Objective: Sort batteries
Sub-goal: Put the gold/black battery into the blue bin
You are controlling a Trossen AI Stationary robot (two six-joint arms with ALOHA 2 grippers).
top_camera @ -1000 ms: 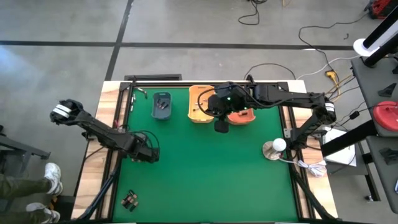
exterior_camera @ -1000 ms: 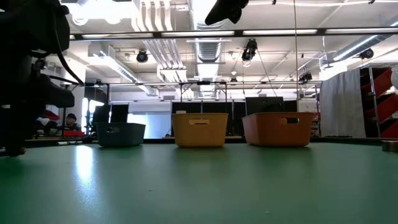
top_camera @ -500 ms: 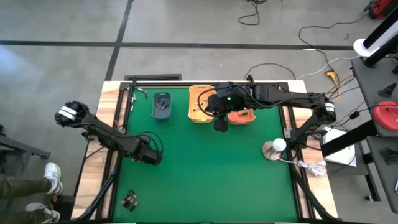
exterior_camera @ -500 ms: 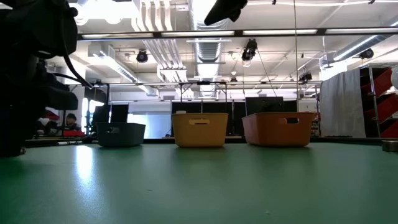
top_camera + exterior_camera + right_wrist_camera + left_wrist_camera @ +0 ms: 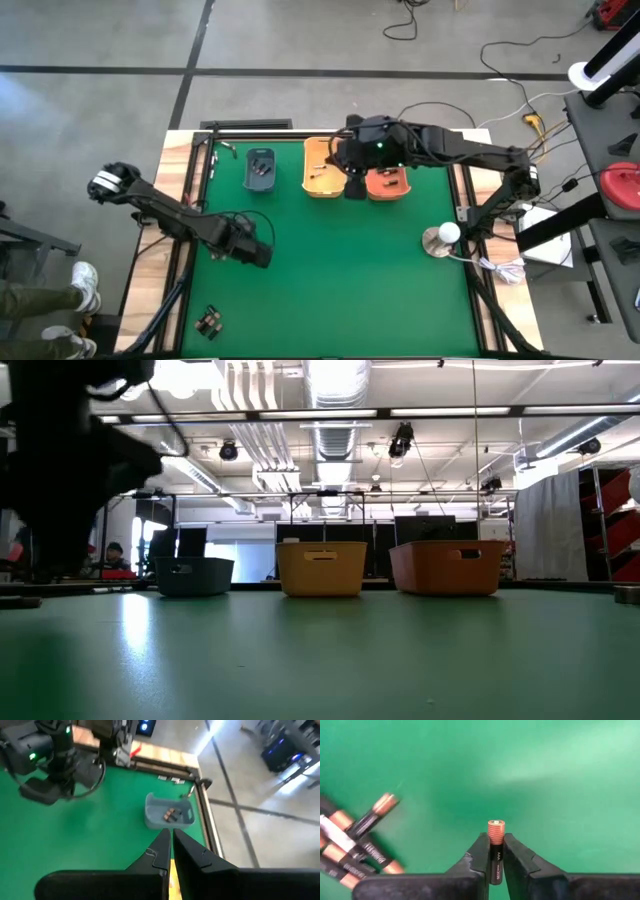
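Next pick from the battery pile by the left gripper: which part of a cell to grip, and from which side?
Mid-body, across the barrel, coming from above: the loose batteries lie flat on the green mat, ends exposed. The left gripper already pinches one AAA cell that way, copper tip clear of its fingers.

Green table (image 5: 340,270) — bins (image 5: 323,166); batteries (image 5: 209,320).

green table (image 5: 340,270), black copper-tipped battery (image 5: 495,845), yellow bin (image 5: 321,568)

Closed right hand (image 5: 169,851) above yellow bin
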